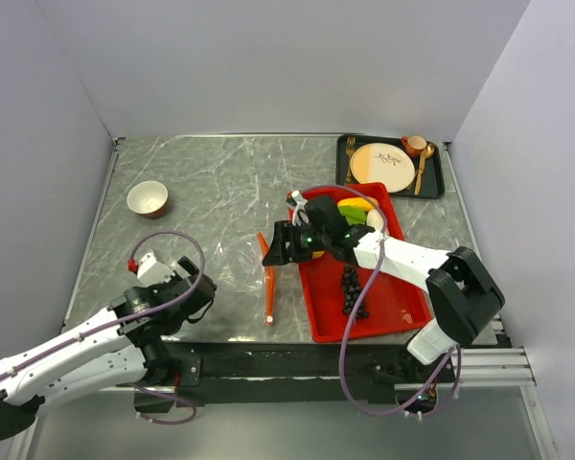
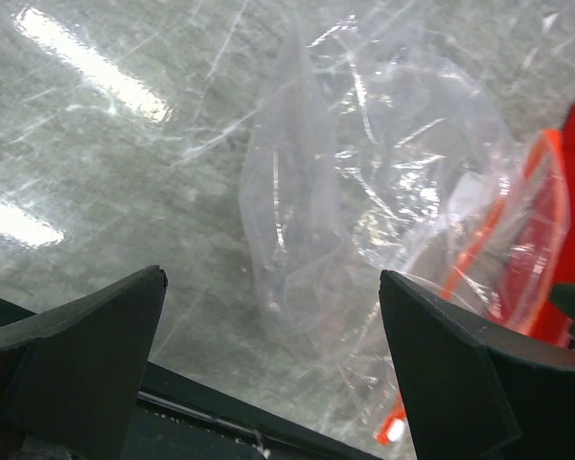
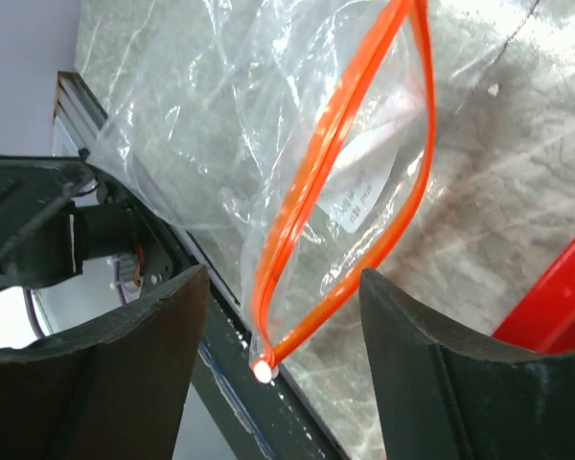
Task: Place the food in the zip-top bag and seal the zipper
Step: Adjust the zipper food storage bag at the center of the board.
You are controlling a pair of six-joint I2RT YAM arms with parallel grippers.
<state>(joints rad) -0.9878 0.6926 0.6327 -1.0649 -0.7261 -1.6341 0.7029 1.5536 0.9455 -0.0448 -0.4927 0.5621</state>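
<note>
The zip-top bag is lying crumpled on the marbled table, just left of the red tray, with its zipper running along the side nearest the tray. The zipper is standing open. Its two orange-red strands are bowing apart into a long loop and coming together at the small white slider, at the end towards the arms. A white label is showing through the clear plastic.

The right claw is reaching over the tray's left edge and hanging above the zipper. Its jaws are standing apart, with the strands and the slider showing between the two dark fingers in the wrist view. It is gripping nothing. Whether a finger is brushing the strip is hard to judge from these angles.

The left claw is sitting low over the table to the left of the bag and pointing at it. Its jaws are spread wide and holding nothing, and the bag is lying just ahead of the fingertips.

The food is sitting in the red tray. Yellow and green pieces are bunching at the far end, partly under the right arm, and dark purple grapes are lying nearer the middle.

A dark tray at the far right corner is carrying a cream plate, gold cutlery and a small cup. A bowl is resting alone at the far left of the table.
</note>
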